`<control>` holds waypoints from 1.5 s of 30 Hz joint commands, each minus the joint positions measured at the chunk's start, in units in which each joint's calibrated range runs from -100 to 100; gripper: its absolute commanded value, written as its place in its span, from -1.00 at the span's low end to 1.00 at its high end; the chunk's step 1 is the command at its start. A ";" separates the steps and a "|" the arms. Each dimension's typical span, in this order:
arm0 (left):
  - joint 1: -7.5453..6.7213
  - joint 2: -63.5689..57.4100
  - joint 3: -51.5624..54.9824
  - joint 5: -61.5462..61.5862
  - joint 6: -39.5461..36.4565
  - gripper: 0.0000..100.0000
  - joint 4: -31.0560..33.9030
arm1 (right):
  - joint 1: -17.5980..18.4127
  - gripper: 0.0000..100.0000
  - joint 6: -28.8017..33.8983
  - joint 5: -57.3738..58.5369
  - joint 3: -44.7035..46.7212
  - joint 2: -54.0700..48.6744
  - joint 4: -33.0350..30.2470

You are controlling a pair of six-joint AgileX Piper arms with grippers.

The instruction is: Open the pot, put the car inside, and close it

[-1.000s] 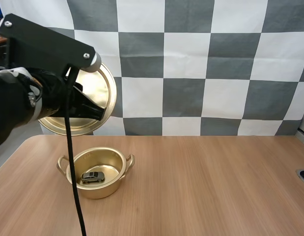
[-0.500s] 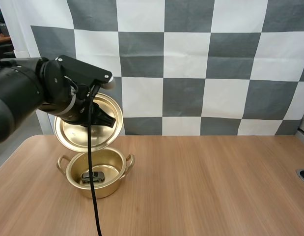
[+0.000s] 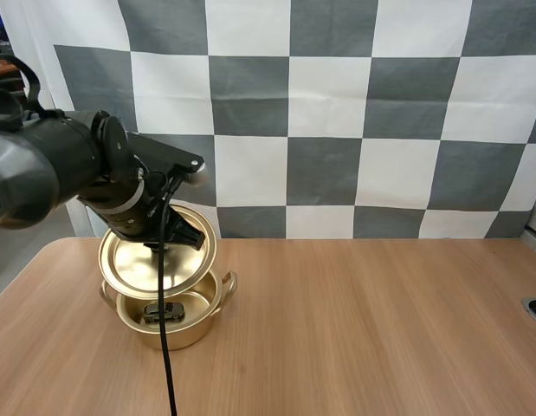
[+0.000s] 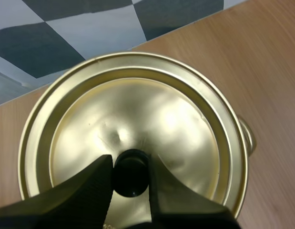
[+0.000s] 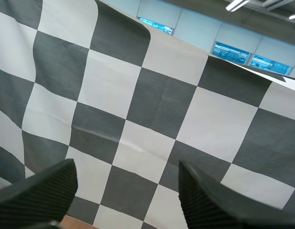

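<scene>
Left gripper (image 4: 129, 161): the two black fingers are closed to a narrow gap and clamp the black knob (image 4: 132, 177) at the centre of the gold lid (image 4: 137, 109). In the left wrist view the lid's top face is toward the camera. One handle of the pot (image 4: 247, 137) shows just past the lid's rim, over the wooden table (image 4: 266, 57).

High view: I see the left gripper (image 3: 188, 236) holding the lid (image 3: 146, 264) tilted directly above the gold pot (image 3: 177, 329). The lid hangs low over the pot's back rim. I cannot tell whether lid and pot touch. The front part of the pot's opening is uncovered. The toy car (image 3: 164, 311) lies inside the pot on its floor. The pot stands on the left part of the table (image 3: 363, 321).

Right gripper (image 5: 127, 167): the fingers stand wide apart, ribbed inner faces turned to each other. Nothing is between them.
</scene>
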 commanded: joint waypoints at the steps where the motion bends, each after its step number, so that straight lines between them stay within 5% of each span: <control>1: -0.02 0.02 0.49 0.05 -0.06 -1.00 0.02 | -0.02 1.00 0.11 0.00 0.08 -0.03 0.04; 45: -0.02 15.04 5.76 -12.05 -0.06 -1.00 -0.69 | -0.02 1.00 0.77 0.00 0.08 -0.03 -0.39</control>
